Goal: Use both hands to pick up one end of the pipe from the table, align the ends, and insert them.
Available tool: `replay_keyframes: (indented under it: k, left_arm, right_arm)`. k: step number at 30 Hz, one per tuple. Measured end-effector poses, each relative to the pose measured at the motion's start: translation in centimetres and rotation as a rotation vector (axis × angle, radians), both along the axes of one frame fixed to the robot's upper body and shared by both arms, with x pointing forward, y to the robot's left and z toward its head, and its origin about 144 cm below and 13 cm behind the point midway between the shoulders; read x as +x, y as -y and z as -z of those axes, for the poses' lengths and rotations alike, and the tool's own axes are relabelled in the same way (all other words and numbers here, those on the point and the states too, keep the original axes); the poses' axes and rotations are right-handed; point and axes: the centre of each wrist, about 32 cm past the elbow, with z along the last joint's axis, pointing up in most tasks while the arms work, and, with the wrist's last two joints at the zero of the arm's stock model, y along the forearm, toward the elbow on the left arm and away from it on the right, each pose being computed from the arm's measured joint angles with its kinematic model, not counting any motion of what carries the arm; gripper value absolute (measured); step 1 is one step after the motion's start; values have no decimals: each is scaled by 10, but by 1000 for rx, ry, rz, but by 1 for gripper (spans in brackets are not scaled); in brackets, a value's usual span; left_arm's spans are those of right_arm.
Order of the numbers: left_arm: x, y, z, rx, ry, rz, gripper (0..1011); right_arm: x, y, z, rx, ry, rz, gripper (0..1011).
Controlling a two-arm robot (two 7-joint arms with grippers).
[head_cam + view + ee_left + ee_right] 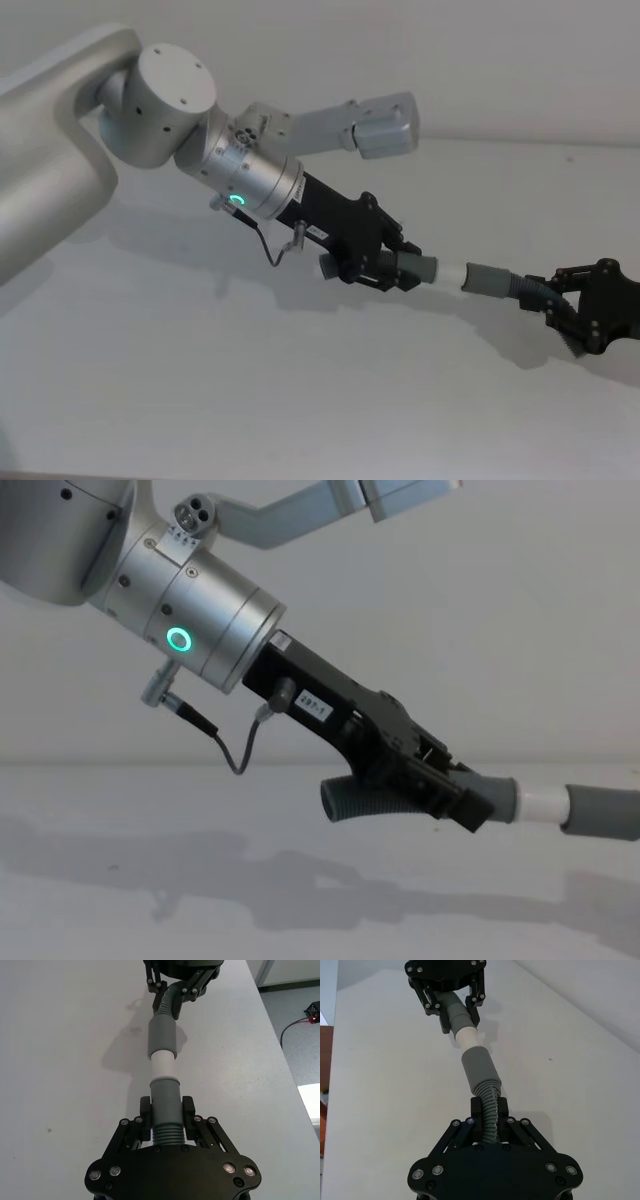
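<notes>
Above the table: both pipe pieces were held in the air over the white table (300,400), end to end in one line.
Left gripper: the left gripper (385,270) reached out from the silver wrist (255,180) with its green ring light (179,640); its fingers (188,1110) were closed narrowly on the curved piece (166,1107) just past the ribs.
Right gripper: the right gripper (575,320) sat towards the table's right edge, its fingers (502,1110) pinched on the ribbed hose behind the straighter tube (479,1067).
Container and contents: the straighter tube's open mouth (161,1052) took the white spigot (163,1066); a band of white showed between the tube's mouth and the curved piece's collar (164,1080).
Depth of insertion: the spigot seemed to be only partly in, though how far it went inside could not be seen.
Hidden or cut off: the curved piece's ribbed open end (335,800) stuck out below the left gripper, whose body hid its middle from the chest view; the straighter tube (600,812) ran off that view's right edge.
Surface: matt white, with soft shadows of arm and pipe under the joint.
Room: a pale wall (450,50) rose behind the table's far edge; beyond the table edge, floor and a dark cable (292,1027) showed in the left wrist view.
</notes>
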Motion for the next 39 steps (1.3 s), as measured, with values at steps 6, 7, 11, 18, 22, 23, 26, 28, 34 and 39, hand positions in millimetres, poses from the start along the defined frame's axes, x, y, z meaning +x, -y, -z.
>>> replay_keyframes:
  k: [6,7,11,18,22,23,26,28,34,39]
  left_arm:
    - [-1,1,1,0,-5,6,354]
    - [-1,1,1,-1,-6,7,354]
    - [-1,2,1,-1,-7,9,355]
    - [-2,2,1,-1,-8,10,354]
    - [-2,2,1,-1,-9,11,354]
    - [-2,2,1,-1,-9,11,354]
    - [-2,2,1,-1,-10,12,354]
    - [-2,2,1,-1,-10,12,354]
    - [-2,3,1,-1,-10,12,354]
    - [-2,3,1,-1,-11,12,354]
  right_arm:
    - [0,0,0,0,0,0,169]
    - [0,0,0,0,0,0,169]
    - [0,0,0,0,0,0,169]
    - [0,0,0,0,0,0,169]
    - [0,0,0,0,0,0,169]
    - [0,0,0,0,0,0,169]
    - [0,0,0,0,0,0,169]
    - [0,0,0,0,0,0,169]
    - [0,0,0,0,0,0,169]
    - [0,0,0,0,0,0,169]
